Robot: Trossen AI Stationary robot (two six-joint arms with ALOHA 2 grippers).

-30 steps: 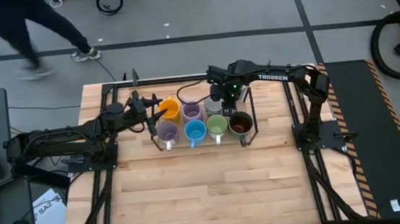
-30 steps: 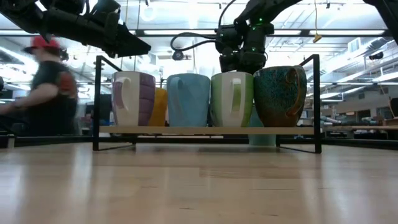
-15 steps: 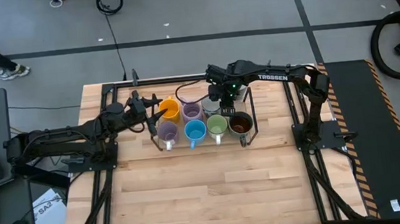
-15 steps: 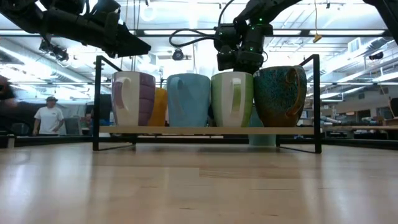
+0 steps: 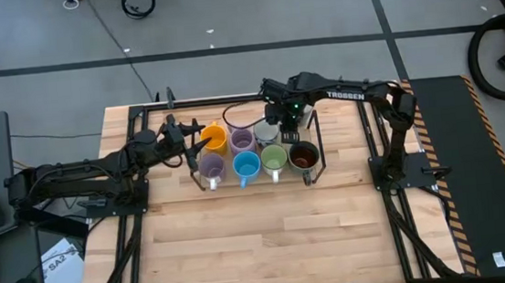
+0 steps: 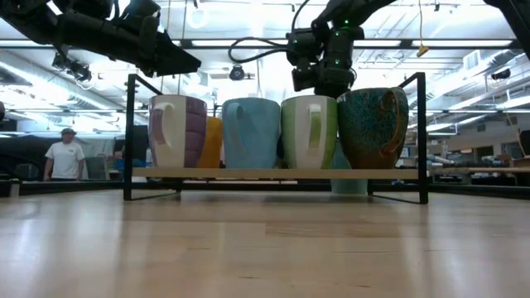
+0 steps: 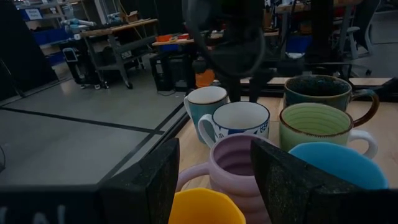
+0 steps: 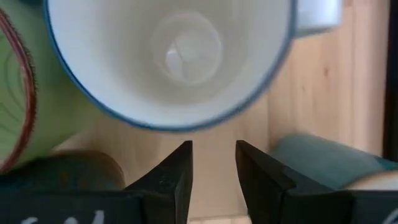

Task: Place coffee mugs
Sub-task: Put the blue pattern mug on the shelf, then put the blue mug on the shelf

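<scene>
The coffee mugs stand upright on the shelf of a black wire rack (image 5: 315, 145). Its near row holds lavender (image 5: 210, 169), blue (image 5: 246, 166), light green (image 5: 274, 159) and dark brown (image 5: 303, 157). In the far row are orange (image 5: 214, 139), lavender (image 5: 242, 142) and white patterned (image 7: 239, 121); a pale mug (image 7: 205, 99) stands behind. My left gripper (image 5: 195, 139) hovers open just left of the orange mug (image 7: 208, 208). My right gripper (image 5: 278, 121) hangs just right of the white patterned mug (image 8: 168, 56), pointing down, fingers slightly apart and touching nothing.
The rack's black posts (image 6: 422, 132) rise at its ends, on both sides of the mugs. Bare wood table (image 5: 270, 241) stretches toward the near edge. A person (image 6: 63, 153) stands far off in the room behind.
My right gripper dipped slightly over the far row, then rose again. A person walked away past the table's far left corner and out of the high view. The mugs and my left gripper have kept still.
</scene>
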